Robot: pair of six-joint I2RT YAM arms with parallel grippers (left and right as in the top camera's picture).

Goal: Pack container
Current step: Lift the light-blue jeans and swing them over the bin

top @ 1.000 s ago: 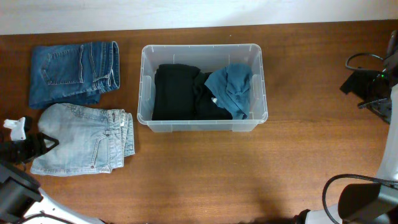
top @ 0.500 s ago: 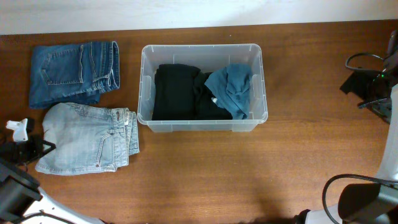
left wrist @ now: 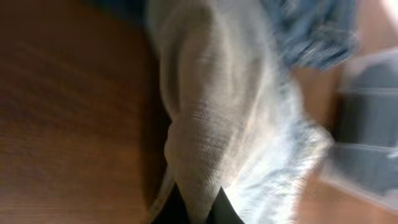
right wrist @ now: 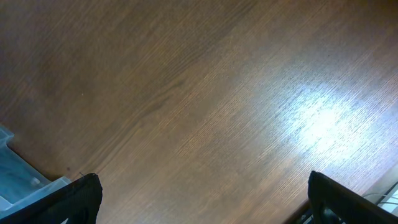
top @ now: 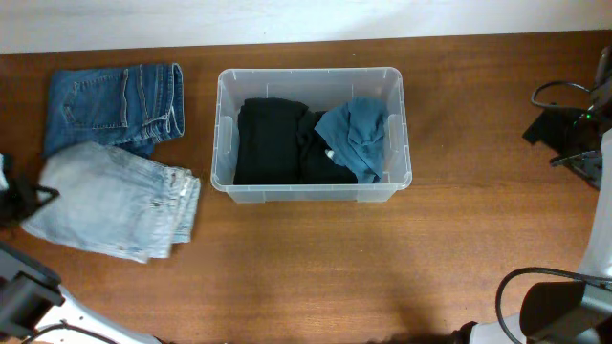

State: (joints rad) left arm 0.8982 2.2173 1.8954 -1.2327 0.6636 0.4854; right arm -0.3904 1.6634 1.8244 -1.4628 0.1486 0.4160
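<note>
The clear plastic container stands at the table's middle back, holding a folded black garment and a crumpled teal one. Folded light blue jeans lie left of it, tilted, their left end raised. At that end my left gripper is shut on the pale denim. In the left wrist view the pale denim is pinched between the two black fingers of my left gripper. Far to the right, my right gripper hangs open over bare wood with nothing between its fingers.
Folded dark blue jeans lie at the back left, with the light jeans touching their front edge. One corner of the container shows at the lower left of the right wrist view. The right arm and its cables sit at the table's right edge.
My left gripper has shut on the light jeans' left end and moved toward the back left. The jeans have turned and slid up against the dark jeans. The right arm is still.
</note>
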